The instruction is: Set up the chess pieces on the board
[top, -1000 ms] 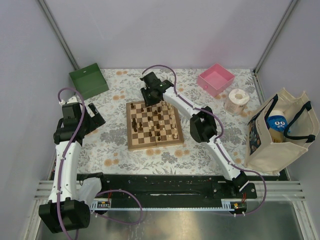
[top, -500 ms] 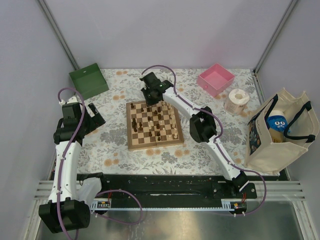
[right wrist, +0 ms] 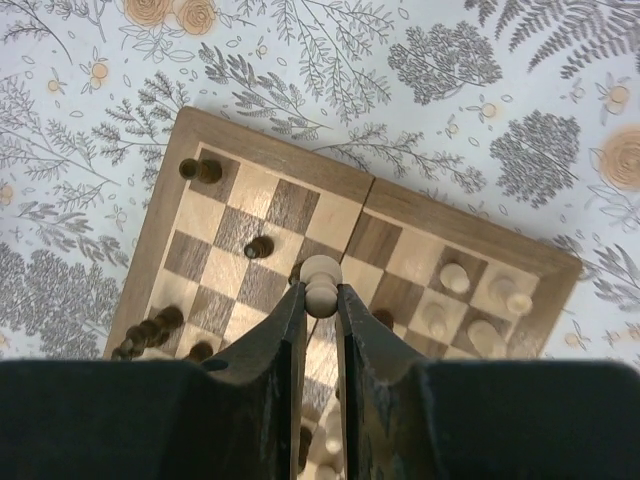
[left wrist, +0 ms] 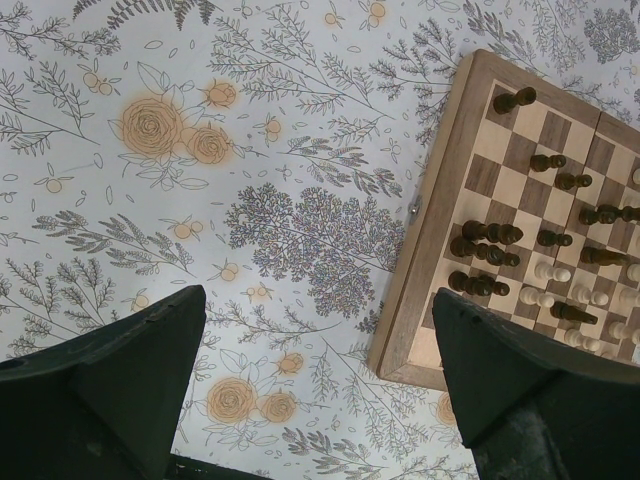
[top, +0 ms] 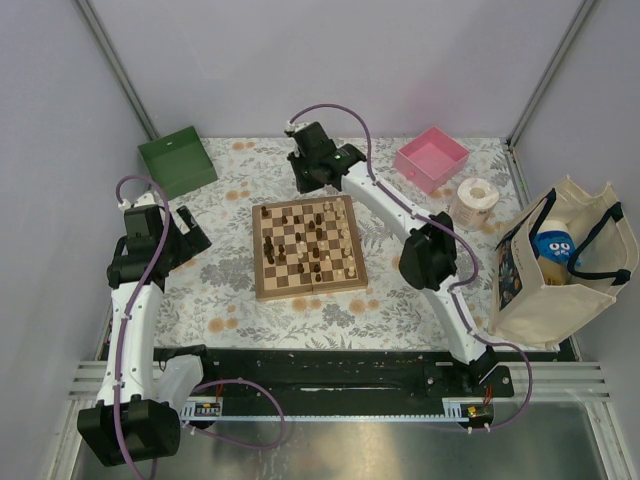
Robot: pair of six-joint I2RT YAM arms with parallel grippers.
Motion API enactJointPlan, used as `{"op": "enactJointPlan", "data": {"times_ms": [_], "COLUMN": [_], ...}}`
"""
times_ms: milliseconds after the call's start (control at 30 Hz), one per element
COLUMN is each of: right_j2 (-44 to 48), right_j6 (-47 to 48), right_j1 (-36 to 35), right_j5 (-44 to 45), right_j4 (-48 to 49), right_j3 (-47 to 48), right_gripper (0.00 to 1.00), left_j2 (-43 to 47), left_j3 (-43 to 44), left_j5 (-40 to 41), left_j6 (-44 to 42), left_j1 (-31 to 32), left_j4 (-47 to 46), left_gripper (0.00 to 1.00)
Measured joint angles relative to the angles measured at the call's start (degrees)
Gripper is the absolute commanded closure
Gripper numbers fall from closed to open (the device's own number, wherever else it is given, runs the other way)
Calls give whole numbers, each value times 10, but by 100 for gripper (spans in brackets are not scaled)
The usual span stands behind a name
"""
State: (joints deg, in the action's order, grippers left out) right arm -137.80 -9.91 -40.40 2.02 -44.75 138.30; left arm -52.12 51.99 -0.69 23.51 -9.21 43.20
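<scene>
On our left, we hold the left gripper (left wrist: 318,305) over the floral cloth (left wrist: 200,150), just beside the board (top: 308,289), its fingers wide apart and holding nothing. The board lies mid-table, with dark pieces (left wrist: 485,233) and pale pieces (right wrist: 455,277) scattered on its squares. Farther off, our right gripper (right wrist: 320,292) hangs over the board's far side, fingers clamped on a pale cream piece (right wrist: 320,272).

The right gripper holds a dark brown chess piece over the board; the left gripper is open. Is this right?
No: the chess piece in the right gripper is pale cream, not dark brown, as the right wrist view shows. It is over the board, and the left gripper is open.
</scene>
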Motion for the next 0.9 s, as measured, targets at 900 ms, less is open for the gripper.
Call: {"op": "enactJointPlan", "data": {"times_ms": [900], "right_j2": [198], "right_j6": [-11], "right_j1": [25], "right_j5": [-1], "right_j4": [111], "right_j3": [-376], "right_gripper": [83], "left_j2": [0], "left_j3": [0], "left_j5": [-2], "left_j6": [0], "left_j1": [0], "left_j4": [0], "left_gripper": [1]}}
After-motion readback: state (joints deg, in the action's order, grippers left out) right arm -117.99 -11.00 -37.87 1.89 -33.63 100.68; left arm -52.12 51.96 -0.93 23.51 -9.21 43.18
